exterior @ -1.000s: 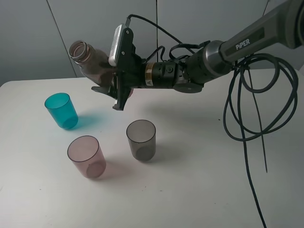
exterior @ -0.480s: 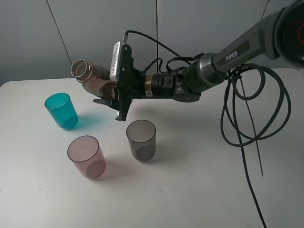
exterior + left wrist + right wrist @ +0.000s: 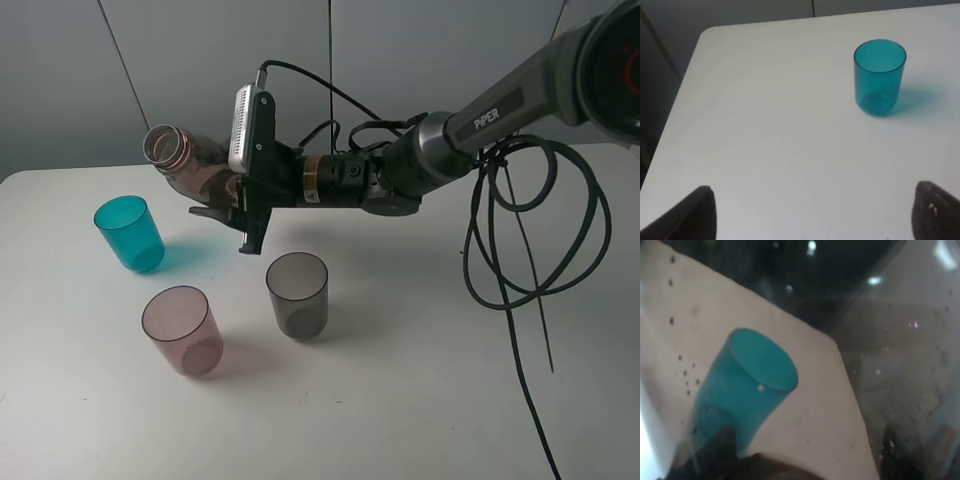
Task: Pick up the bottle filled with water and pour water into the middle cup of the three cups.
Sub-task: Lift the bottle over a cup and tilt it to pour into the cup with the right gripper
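Since a second ago the right arm has sunk lower and the bottle [image 3: 183, 160] has tipped further over, its open mouth dropping toward the teal cup [image 3: 129, 232]. The right tool [image 3: 224, 192] is clamped fully onto the bottle's body, its jaws closed across the smoky-brown plastic. The capless neck sticks out of the tool on the teal cup's side, and the base is hidden behind the tool and its camera. The bottle hangs in the air, steeply tilted, above and just to the right of the teal cup and touching no cup.

In the right wrist view the teal cup [image 3: 747, 385] shows close by, blurred by the bottle's wall [image 3: 900, 365].

The middle cup [image 3: 182, 330], the pink one, stands upright on the surface [image 3: 400, 390], in front of the teal cup and slightly right of it. The grey cup [image 3: 297, 294] stands farther right of the teal cup.

The left tool [image 3: 815, 215] hangs over the surface near the teal cup [image 3: 880, 77], its jaws spread wide and holding nothing.
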Available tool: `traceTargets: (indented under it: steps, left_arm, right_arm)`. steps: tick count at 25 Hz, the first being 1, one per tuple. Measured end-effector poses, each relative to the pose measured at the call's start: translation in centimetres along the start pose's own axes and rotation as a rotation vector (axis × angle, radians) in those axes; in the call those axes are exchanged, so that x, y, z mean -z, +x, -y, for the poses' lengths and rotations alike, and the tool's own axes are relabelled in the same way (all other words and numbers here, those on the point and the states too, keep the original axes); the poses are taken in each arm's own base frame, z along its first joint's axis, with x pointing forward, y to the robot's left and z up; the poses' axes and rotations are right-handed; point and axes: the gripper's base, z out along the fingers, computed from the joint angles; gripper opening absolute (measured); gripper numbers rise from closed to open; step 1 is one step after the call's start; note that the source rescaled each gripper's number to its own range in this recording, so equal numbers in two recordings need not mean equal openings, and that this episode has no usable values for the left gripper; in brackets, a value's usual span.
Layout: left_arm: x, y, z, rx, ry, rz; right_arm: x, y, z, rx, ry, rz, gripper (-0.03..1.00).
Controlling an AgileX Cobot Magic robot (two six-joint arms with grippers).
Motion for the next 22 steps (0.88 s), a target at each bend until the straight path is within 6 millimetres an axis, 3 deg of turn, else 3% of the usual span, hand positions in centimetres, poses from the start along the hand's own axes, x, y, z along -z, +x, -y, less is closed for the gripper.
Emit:
traceTargets:
  steps: [22]
  left_arm:
    - [0.00,0.00,0.00,0.000,0.000,0.000]
  right_arm:
    - [-0.05,0.10,-0.05,0.116,-0.002,-0.016,0.00]
